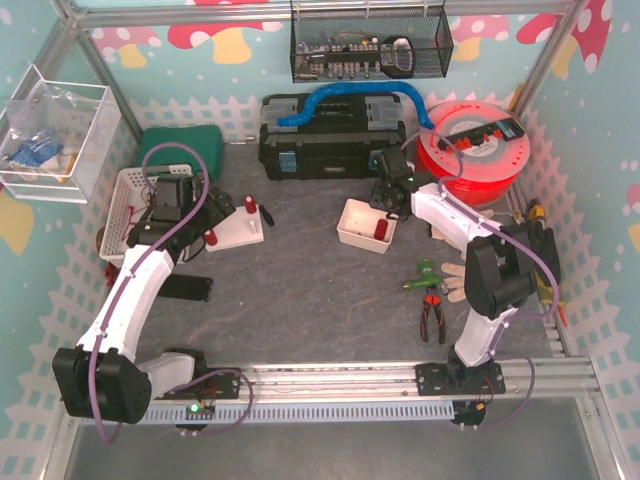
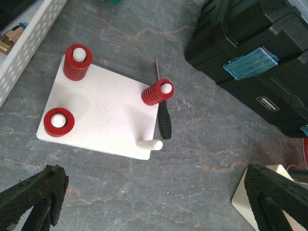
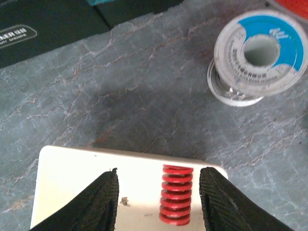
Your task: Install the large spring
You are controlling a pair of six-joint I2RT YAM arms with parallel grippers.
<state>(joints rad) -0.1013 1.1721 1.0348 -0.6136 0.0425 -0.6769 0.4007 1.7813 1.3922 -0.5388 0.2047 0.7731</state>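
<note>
Large spring [image 3: 176, 195] lies in white tray [image 3: 72, 183] between spread fingers [image 3: 103, 204] of right end effector [image 3: 159, 197]. Grey veined bench [image 3: 144, 96], teal walls [image 1: 25, 330].

Seen from above, my workspace is bright and evenly lit. The light falls from overhead, so the shadows beneath my arms are short and soft on the grey table [image 1: 320, 300]. The aluminium rail [image 1: 400, 378] carries a pale sheen but no hard glare. Straight frame bars bow slightly near that view's edges. My left wrist view is crisp on the white plate [image 2: 106, 115], but my left fingers [image 2: 33, 197] sit dark and soft at the bottom. My right wrist view is mildly blurred. A broad dim shadow lies on the table beyond the white tray [image 3: 72, 178], and the wire spool [image 3: 228, 53] looks washed out.
</note>
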